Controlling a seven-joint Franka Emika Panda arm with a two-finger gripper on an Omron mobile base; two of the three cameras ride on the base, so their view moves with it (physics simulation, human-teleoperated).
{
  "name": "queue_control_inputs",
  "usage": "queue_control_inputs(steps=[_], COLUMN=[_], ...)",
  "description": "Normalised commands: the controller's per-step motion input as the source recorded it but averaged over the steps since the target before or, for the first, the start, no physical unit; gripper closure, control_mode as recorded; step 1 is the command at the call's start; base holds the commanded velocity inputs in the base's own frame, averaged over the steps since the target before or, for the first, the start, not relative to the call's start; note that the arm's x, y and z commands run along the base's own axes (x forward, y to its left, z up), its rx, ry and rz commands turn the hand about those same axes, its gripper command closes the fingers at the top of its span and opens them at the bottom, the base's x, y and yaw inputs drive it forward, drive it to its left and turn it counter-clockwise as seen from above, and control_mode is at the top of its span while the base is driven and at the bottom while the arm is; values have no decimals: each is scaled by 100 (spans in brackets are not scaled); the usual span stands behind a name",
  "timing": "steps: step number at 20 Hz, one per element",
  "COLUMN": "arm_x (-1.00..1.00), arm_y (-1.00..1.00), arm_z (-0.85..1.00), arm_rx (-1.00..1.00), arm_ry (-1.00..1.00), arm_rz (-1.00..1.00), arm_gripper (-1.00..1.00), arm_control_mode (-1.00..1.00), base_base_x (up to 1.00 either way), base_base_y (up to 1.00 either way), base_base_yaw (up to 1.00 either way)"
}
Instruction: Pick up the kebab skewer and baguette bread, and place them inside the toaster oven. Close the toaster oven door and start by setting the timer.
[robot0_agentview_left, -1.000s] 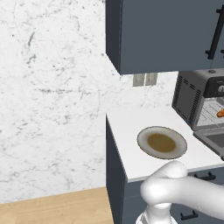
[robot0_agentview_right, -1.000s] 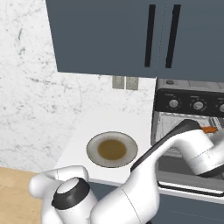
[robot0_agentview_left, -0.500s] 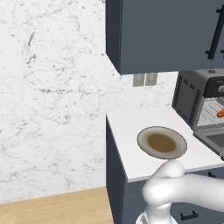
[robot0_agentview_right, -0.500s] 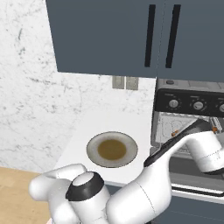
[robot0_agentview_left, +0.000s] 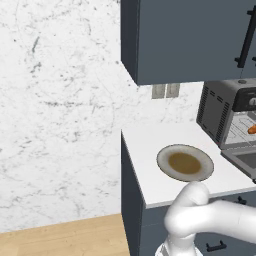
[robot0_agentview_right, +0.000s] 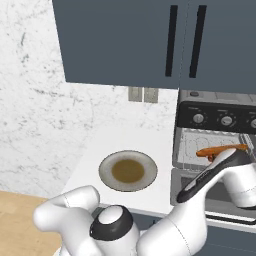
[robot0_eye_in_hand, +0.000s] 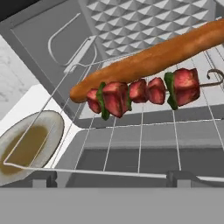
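Baguette bread (robot0_eye_in_hand: 153, 59): lies across the wire rack (robot0_eye_in_hand: 131, 131) inside the toaster oven (robot0_agentview_right: 220, 125), toward its back, probably so the door can swing up
Kebab skewer (robot0_eye_in_hand: 140, 94): on the rack just in front of the loaf, touching or nearly so
Toaster oven door (robot0_eye_in_hand: 144, 159): folded down, open
Plate (robot0_agentview_right: 128, 170): bare, mid-counter (robot0_agentview_left: 145, 145), left of the oven
Arm: reaches right over the door, hand looking down into the oven mouth
Gripper fingers: visible at the bottom edge of the hand view, wide apart; nothing seen held

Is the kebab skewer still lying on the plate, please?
No, the kebab skewer lies on the wire rack inside the toaster oven, beside the baguette bread.
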Motion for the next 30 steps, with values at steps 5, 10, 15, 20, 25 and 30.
queue_control_inputs(steps=[5,10,15,20,25,30], arm_x=[45,11,30,42,37,26], arm_y=[37,15,12,23,14,-1], arm_z=[-25,-25,-8,0,3,6], arm_rx=[-19,-18,-10,0,0,0], arm_ry=[-12,-11,-8,-1,0,-3], arm_rz=[-12,-11,-13,-16,-15,-3], arm_gripper=[-100,-100,-100,-100,-100,-100], arm_control_mode=[-100,-100,-100,-100,-100,-100], base_base_x=[0,0,0,0,0,0], base_base_y=[0,0,0,0,0,0], base_base_yaw=[0,0,0,0,0,0])
